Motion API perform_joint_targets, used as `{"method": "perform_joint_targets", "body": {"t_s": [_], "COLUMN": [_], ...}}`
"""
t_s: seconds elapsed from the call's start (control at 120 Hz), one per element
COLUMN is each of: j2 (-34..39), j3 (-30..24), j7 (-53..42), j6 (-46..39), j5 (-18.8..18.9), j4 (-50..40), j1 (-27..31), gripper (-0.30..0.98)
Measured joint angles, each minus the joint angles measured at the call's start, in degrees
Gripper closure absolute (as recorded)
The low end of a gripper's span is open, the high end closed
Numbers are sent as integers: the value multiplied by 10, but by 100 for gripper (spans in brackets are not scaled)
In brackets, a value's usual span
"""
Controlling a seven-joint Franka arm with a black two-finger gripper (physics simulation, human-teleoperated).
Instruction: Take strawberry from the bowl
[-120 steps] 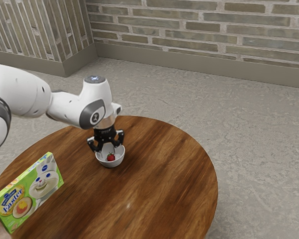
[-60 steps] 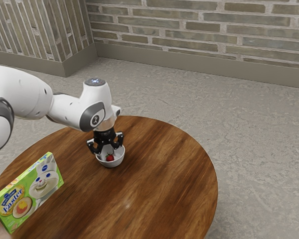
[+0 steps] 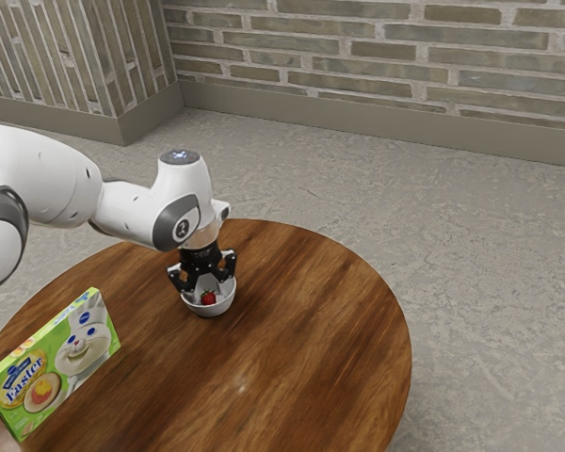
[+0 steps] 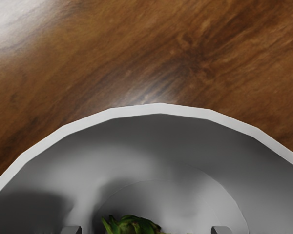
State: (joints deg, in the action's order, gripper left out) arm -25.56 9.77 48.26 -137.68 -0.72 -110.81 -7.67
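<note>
In the exterior view my gripper (image 3: 207,289) points down into the white bowl (image 3: 209,310), its fingers spread wide. The red strawberry (image 3: 208,298) lies inside the bowl, low between the fingers. In the wrist view the strawberry's green leaves (image 4: 133,225) show at the lower edge, within the grey bowl interior and its pale rim (image 4: 161,108). Tips of my gripper (image 4: 146,230) stand on either side of the leaves, with a gap to each. Most of the strawberry's red body is out of sight there.
The bowl stands on a round wooden table (image 3: 301,330). A green Easter cookie box (image 3: 56,363) stands upright near the table's edge at the exterior view's lower left. Beyond the table are the floor and a brick wall.
My hand has sunk slightly toward the bowl over the last second, with a small sideways shift. The strawberry has shifted very slightly toward the exterior view's left inside the bowl.
</note>
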Motion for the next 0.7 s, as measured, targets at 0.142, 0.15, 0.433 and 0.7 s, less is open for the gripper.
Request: {"method": "perform_joint_targets", "body": {"t_s": [0.142, 0.15, 0.433, 0.7], "j2": [-5, -6, -6, -7], "j3": [0, 0, 0, 0], "j7": [0, 0, 0, 1], "j6": [-4, -5, -9, -10], "j5": [-2, -2, -2, -1], "j4": [0, 0, 0, 0], "j1": [0, 0, 1, 2], "gripper": [38, 38, 45, 53]}}
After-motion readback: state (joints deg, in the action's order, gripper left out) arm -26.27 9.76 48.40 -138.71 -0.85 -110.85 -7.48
